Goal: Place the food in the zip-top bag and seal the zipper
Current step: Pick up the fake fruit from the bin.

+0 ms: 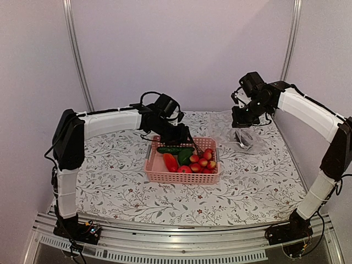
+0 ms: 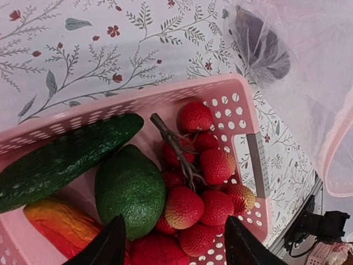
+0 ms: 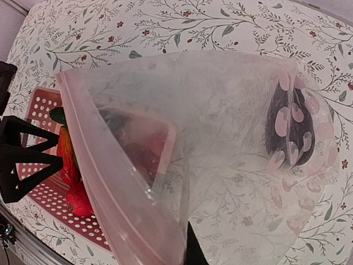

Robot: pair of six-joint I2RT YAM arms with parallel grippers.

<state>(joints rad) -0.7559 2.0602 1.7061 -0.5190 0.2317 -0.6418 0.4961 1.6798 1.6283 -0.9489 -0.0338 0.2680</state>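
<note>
The pink basket (image 1: 155, 175) holds a green cucumber (image 2: 60, 160), a green avocado (image 2: 129, 190), red-orange pieces (image 2: 58, 226) and a cluster of small red fruits (image 2: 207, 182). My left gripper (image 2: 176, 248) is open just above the cluster, with one dark finger (image 2: 110, 245) on each side of it. My right gripper (image 3: 185, 251) is shut on the mouth edge of the clear zip-top bag (image 3: 220, 110) and holds it up at the back right (image 1: 245, 140). The dark purple eggplant (image 3: 289, 127) lies inside the bag. The zipper (image 3: 105, 165) runs along the open mouth.
The floral tablecloth (image 1: 110, 181) covers the table. The basket stands at the middle, with the bag just to its right. A metal rail (image 1: 181, 245) runs along the near edge. Grey walls close the back and sides.
</note>
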